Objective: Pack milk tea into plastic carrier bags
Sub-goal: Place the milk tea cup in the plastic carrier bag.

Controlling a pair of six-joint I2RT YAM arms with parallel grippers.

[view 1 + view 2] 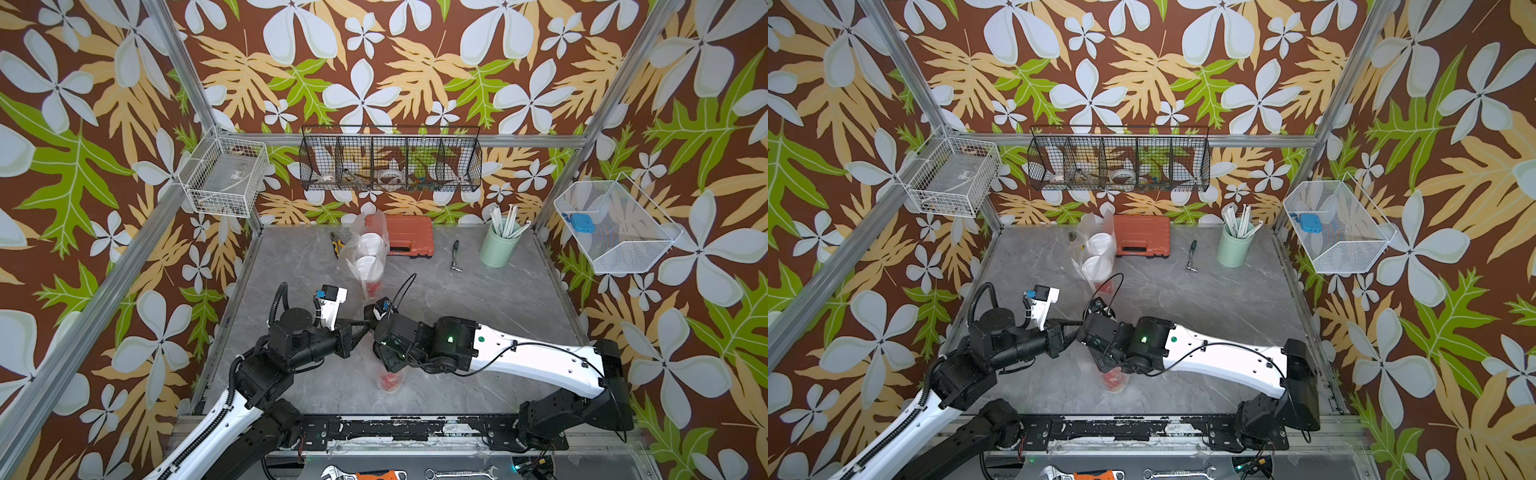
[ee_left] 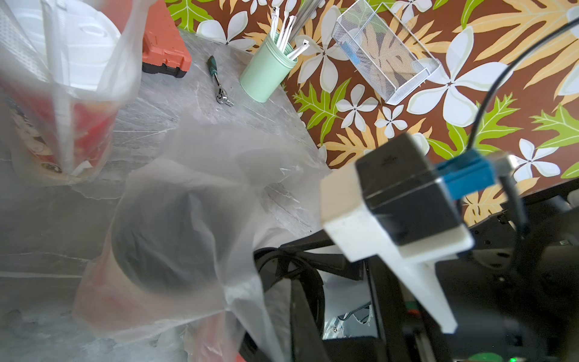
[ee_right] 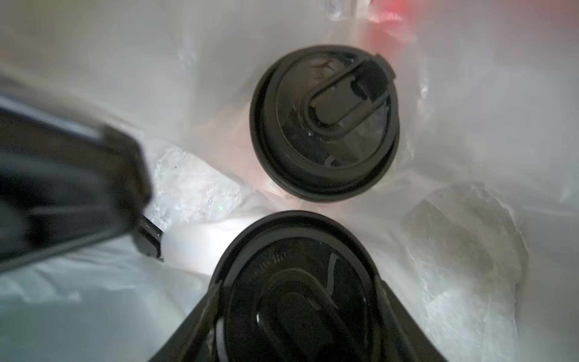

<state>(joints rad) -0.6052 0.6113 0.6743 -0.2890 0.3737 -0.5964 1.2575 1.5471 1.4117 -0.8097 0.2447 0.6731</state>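
In a top view, the far bag point(image 1: 356, 226) held two white-lidded cups point(image 1: 370, 243), so that half looked done. In the left wrist view, the near bag point(image 2: 188, 175) stood open. In the right wrist view, the left gripper point(image 3: 150, 241) pinched its plastic. One black-lidded cup point(image 3: 324, 125) stood inside, and the right gripper point(image 3: 297, 319) clasped the last cup point(image 3: 297, 272) just beside it, apparently not yet released.

Work cell seen from above. Three walls point(image 1: 374, 62) carry brown wallpaper printed with white flowers and tan and green leaves. Bare aluminium posts point(image 1: 183, 70) rise at the rear corners, joined by a rail along the back wall. The table point(image 1: 498, 299) has a grey, marble-veined top, evenly lit, with soft shadows. A black wire basket point(image 1: 390, 160) of five compartments hangs on the back wall. A white wire basket point(image 1: 226, 176) hangs by one rear post, and a white mesh basket point(image 1: 615, 228) hangs on the opposite side wall.
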